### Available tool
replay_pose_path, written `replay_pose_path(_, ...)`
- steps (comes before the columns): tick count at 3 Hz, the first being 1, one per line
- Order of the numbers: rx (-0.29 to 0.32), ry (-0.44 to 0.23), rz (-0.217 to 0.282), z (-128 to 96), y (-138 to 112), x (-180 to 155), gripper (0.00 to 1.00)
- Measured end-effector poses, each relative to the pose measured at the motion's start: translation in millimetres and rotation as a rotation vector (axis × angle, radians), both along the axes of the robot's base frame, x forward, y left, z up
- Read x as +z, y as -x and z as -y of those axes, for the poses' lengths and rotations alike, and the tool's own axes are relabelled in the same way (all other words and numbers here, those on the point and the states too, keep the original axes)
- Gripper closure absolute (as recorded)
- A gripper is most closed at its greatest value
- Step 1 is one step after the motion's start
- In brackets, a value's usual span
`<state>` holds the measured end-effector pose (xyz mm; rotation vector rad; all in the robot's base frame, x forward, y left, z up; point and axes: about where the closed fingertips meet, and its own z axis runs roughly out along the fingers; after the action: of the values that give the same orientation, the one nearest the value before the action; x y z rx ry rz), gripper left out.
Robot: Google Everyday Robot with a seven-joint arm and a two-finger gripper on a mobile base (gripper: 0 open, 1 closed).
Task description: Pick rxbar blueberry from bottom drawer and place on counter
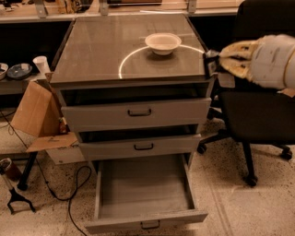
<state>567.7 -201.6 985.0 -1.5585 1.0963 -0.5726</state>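
Note:
My gripper point(210, 63) is at the right edge of the counter point(101, 55), well above its top. It comes in from the right on a pale padded arm point(262, 60). It is shut on a small dark bar with pale marks, the rxbar blueberry point(211, 66), held above the counter's right rim. The bottom drawer point(145, 216) is pulled wide open below and its flat grey floor is bare. A white bowl point(162, 43) stands on the counter at the back, on the bright white arc.
Two upper drawers point(138, 112) stand slightly ajar. A black office chair point(258, 115) is right of the cabinet, under my arm. A cardboard box point(39, 115), a cable and a cup point(40, 64) are at the left. A wooden bench point(115, 7) runs behind.

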Motion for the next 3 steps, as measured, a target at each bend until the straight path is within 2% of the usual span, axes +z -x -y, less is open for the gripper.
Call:
replay_pose_path(1, 0.022, -0.005, 0.072, -27, -38, 26, 1.0)
replay_pose_path(2, 0.039, -0.027, 0.105, -58, -80, 36, 1.0)
replay_pose_path(3, 0.055, -0.043, 0.097, -85, -113, 32, 1.0)
